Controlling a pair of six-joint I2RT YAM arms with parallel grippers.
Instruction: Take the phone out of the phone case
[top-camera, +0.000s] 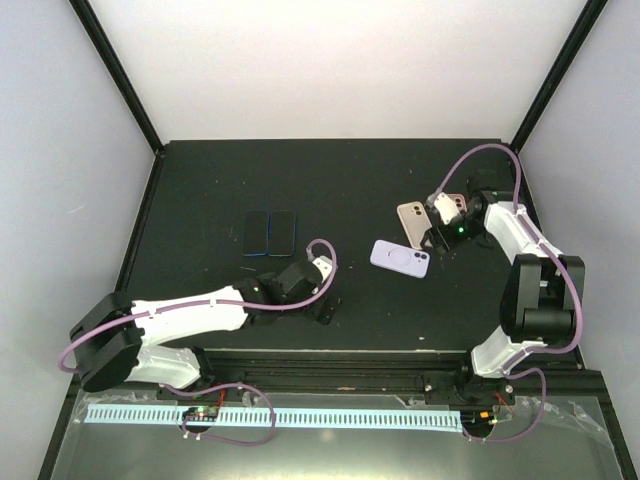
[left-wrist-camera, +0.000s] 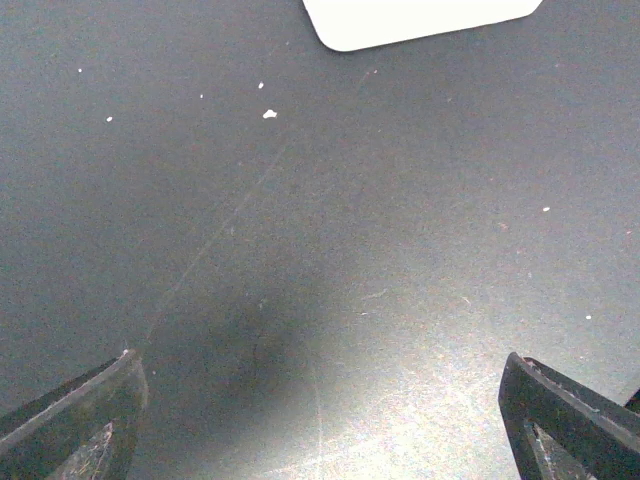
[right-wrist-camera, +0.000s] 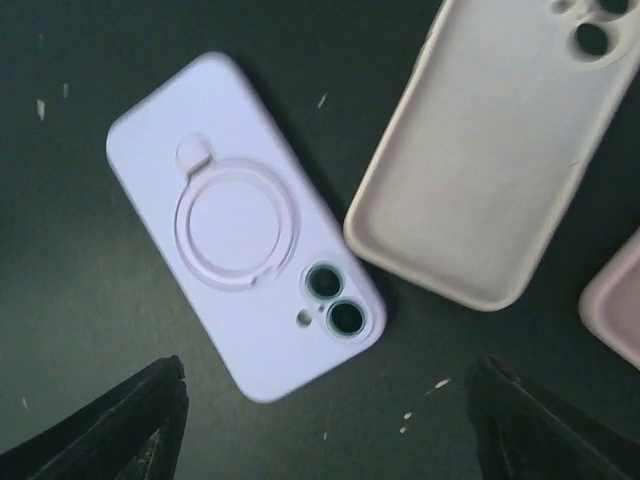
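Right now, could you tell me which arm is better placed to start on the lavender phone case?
The right. The right gripper, open, hangs close to the lavender phone case. The left gripper, also open, is over bare table, with only a pale corner at its wrist view's edge.

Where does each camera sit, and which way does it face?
Top: above and behind the robot, looking down on the table; the left gripper and right gripper both show.
Left wrist: rides the left gripper, facing bare table and a pale corner; its open fingers sit at the bottom.
Right wrist: rides the right gripper, facing down on the lilac case and beige case; open fingers below.
Shared: top and right wrist both show those two cases.
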